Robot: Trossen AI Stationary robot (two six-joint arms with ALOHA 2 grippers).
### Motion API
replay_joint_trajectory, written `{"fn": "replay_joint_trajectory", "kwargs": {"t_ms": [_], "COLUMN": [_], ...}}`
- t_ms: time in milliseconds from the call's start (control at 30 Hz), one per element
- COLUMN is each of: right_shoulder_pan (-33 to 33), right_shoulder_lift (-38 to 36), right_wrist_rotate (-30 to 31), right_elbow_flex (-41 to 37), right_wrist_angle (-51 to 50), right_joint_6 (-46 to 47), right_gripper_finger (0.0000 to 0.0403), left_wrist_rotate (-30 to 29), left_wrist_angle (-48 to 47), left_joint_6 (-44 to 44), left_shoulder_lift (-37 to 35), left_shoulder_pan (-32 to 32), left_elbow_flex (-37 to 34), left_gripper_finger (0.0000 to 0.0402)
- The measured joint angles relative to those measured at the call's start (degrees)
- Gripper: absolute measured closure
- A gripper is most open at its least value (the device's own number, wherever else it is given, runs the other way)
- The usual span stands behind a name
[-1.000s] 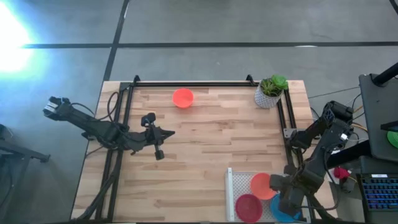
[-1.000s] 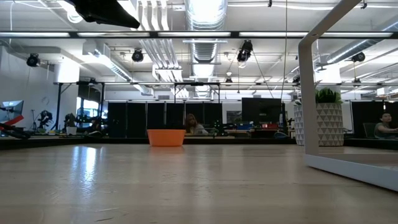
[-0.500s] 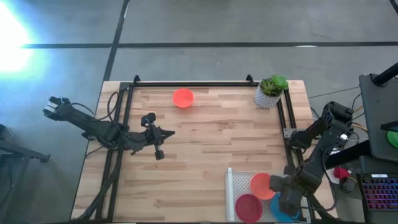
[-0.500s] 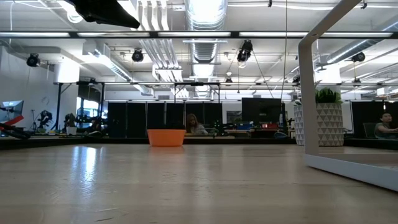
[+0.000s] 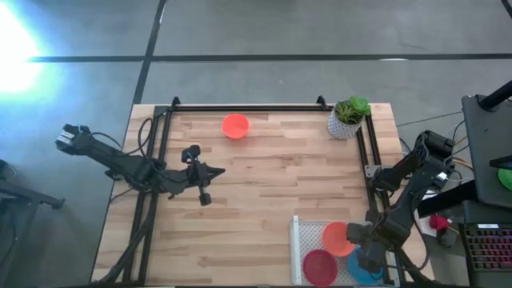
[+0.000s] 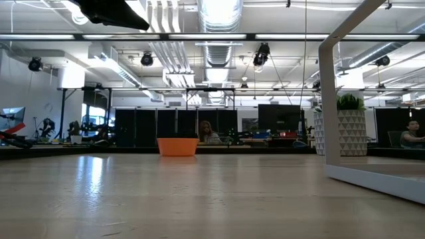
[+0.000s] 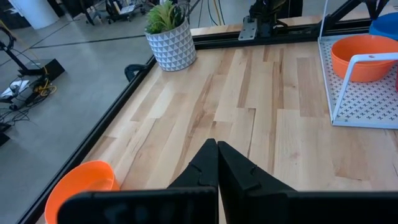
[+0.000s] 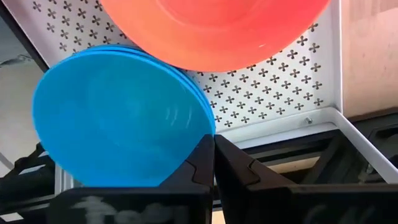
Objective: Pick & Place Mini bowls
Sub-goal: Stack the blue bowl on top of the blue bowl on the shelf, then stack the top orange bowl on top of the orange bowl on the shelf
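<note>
Right tool (image 8: 213, 149) closed on rim of blue mini bowl (image 8: 121, 118) in white tray (image 5: 298, 240); thin edge pinch, bowl may be dropped or stacked bowls dragged along when lifted; left tool (image 7: 217, 155) shut, idle over bench

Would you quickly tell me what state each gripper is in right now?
Left gripper: shut, empty, above the table.
Right gripper: shut on the blue bowl's rim, at the white tray.
</note>
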Motion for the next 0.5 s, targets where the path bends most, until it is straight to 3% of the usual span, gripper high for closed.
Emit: {"fn": "replay_joint_trajectory", "kwargs": {"t_ms": [200,500], "right_shoulder_pan": [0.0,0.0], "right_shoulder_lift": [-0.1,-0.1], "right_wrist_rotate": [4.5,33.1], "right_elbow_flex": [3.6,12.2], "right_wrist_angle": [-1.1,-6.9], "right_joint_6": [-0.5,-8.9], "right_gripper_finger": [0.0394,0.0394], "left_wrist_rotate": [0.0,0.0], "left_wrist_angle": [0.0,0.0], "left_joint_6": [0.0,0.0], "left_shoulder_lift": [0.0,0.0], "left_shoulder_pan": [0.0,2.9], "left_elbow_flex": [0.0,0.0], "left_gripper_finger": [0.0402,0.0402]}}
